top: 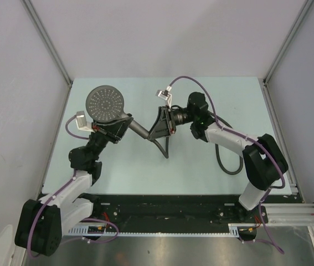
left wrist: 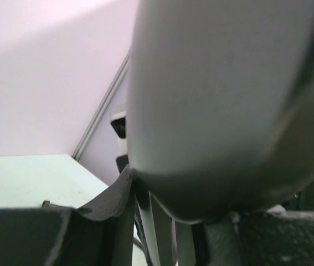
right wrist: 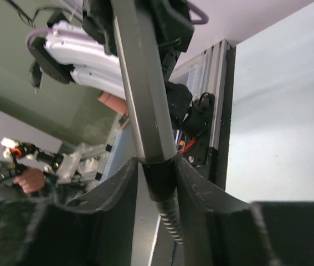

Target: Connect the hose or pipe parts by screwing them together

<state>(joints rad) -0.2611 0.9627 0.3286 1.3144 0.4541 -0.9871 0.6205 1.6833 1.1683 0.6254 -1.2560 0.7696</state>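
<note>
Well, my left hand (top: 111,131) clamps the shower head (top: 108,103) above the counter (top: 140,172); my right hand (top: 161,127) flanks the hose (right wrist: 170,221) where it meets the handle's end, though I cannot tell whether it presses.

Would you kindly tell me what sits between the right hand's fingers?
The hose connector, butted against the shower head's handle, with ribbed hose trailing below. Any threads are hidden by connector and fingers.

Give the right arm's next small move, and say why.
Probably open the right gripper further to let go of the hose nut: its fingers flank the nut at the end of the handle, while the left gripper clamps the shower head steady.
</note>
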